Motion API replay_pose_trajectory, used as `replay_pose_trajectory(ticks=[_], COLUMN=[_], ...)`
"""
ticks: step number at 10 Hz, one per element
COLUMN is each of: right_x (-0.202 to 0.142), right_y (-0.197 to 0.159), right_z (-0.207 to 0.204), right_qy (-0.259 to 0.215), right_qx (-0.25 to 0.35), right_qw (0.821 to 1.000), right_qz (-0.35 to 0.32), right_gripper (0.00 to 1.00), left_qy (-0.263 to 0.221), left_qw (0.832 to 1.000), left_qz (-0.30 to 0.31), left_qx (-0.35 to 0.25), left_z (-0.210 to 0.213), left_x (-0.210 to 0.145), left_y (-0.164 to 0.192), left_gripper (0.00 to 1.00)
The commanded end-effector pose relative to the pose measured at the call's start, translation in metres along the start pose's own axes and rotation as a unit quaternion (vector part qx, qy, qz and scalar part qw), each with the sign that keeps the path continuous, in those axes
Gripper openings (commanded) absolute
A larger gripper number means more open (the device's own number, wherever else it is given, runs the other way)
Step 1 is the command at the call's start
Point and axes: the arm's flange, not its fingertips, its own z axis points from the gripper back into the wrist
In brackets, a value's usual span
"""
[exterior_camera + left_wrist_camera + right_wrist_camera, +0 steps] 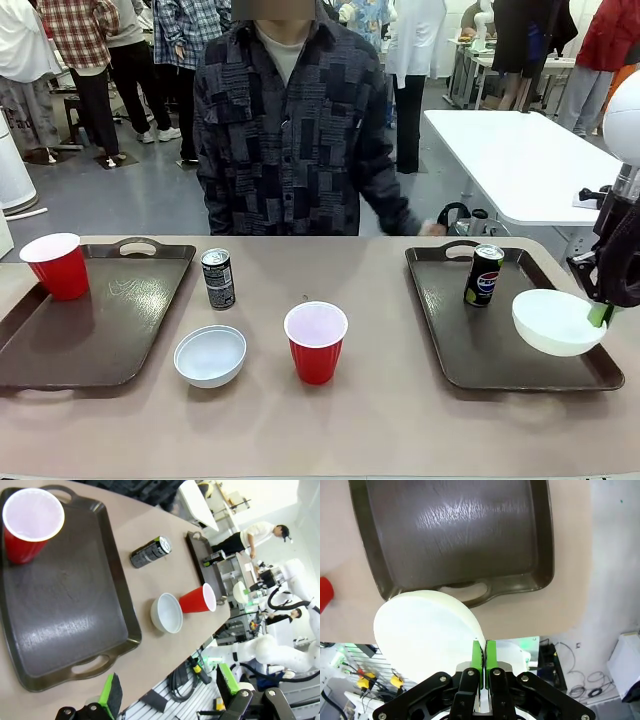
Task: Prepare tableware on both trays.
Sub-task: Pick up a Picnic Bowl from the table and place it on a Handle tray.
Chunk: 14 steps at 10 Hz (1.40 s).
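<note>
Person [290,130] behind beige table [400,425]

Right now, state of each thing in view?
left cup: upright.
left tray: holds left cup.
dark can: upright, on table.
table bowl: upright, empty.
middle cup: upright, on table.
Pepsi can: upright.
right tray: holds Pepsi can.
held bowl: tilted, over right tray.
right gripper: shut on held bowl.
left gripper: open.

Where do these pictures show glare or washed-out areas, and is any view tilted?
Right wrist view: glare streak on the right tray, and the white bowl looks washed out. Left wrist view: tilted scene, dull sheen on the left tray. Front view: even light, soft shadow beside the middle red cup.
</note>
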Motion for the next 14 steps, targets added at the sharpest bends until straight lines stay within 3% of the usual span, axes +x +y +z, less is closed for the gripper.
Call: replay_pose_trajectory(ticks=[1, 7, 13, 14], right_x=[0.029, 0.097, 0.126, 0.128], right_y=[0.013, 0.034, 0.037, 0.038], right_z=[-0.006, -0.044, -0.078, -0.082], right_qy=[-0.005, -0.013, 0.024, 0.031], right_qx=[0.020, 0.040, 0.046, 0.047], right_qw=[1.000, 0.999, 0.999, 0.998], right_qz=[0.004, 0.004, -0.010, -0.011], right_gripper=[0.04, 0.04, 0.04, 0.12], left_qy=[-0.005, -0.005, -0.005, -0.005], left_qw=[1.000, 1.000, 1.000, 1.000], left_qz=[0.000, 0.000, 0.000, 0.000], left_qx=[-0.003, -0.003, -0.003, -0.003], left_z=[0.000, 0.000, 0.000, 0.000], left_x=[0.000, 0.000, 0.000, 0.000], left_y=[0.000, 0.000, 0.000, 0.000], left_gripper=[1.00, 1.00, 1.00, 1.00])
